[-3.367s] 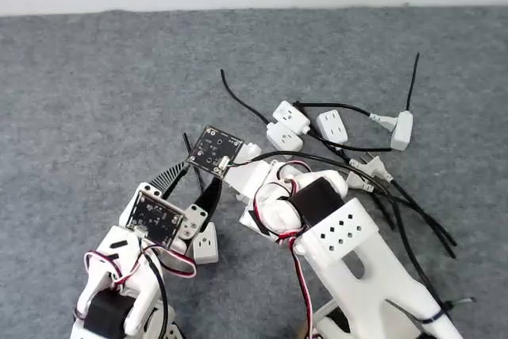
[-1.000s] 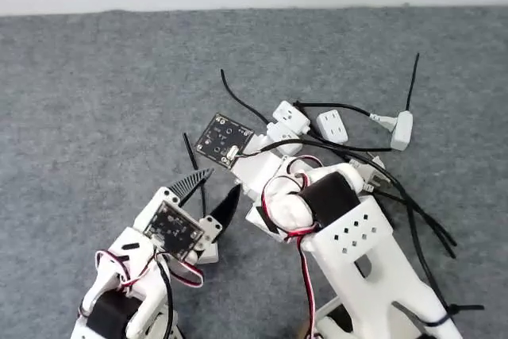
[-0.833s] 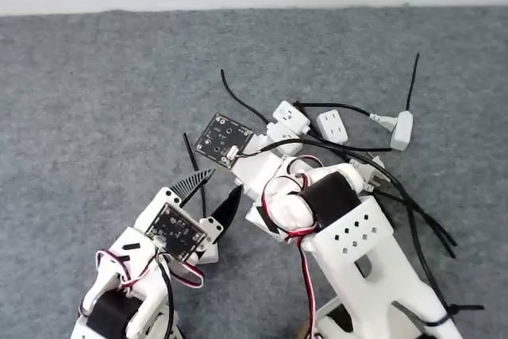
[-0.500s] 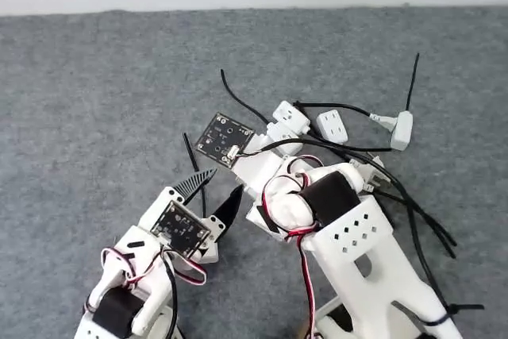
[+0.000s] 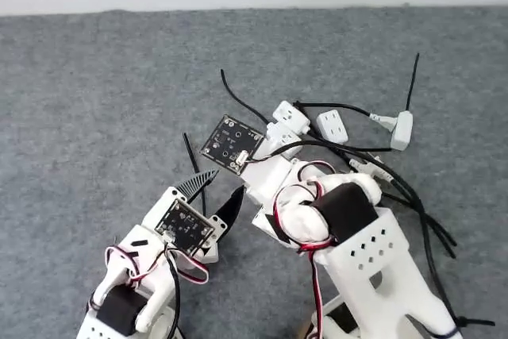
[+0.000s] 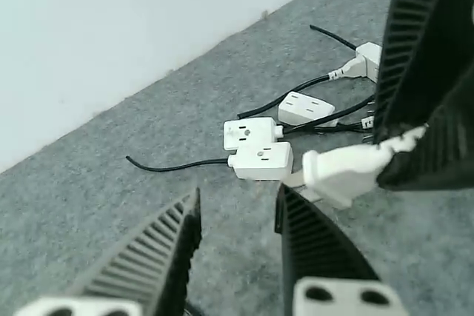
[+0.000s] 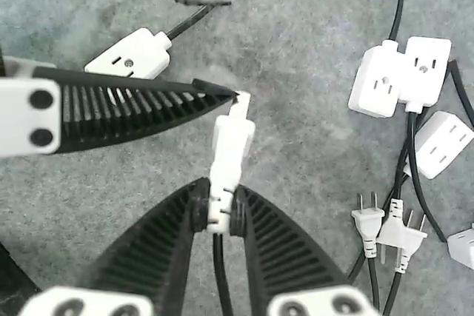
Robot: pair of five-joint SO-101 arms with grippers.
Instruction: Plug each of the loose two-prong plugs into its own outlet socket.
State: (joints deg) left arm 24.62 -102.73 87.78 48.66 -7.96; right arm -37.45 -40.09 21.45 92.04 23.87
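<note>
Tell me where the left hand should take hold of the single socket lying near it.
Probably across its two long side walls, coming down from above. The single socket lies flat, slotted face up, with its black cord leaving one short end, so those sides are bare and the face is left free. The left hand is open.

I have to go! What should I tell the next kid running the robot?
Left gripper: open, by the near white outlet socket on the grey carpet.
Right gripper: shut on a white two-prong plug, prongs close to the left gripper.
Done: one far white plug looks seated in its far socket.
Left to do: seat the held plug; three loose white plugs and three empty white sockets wait.
</note>
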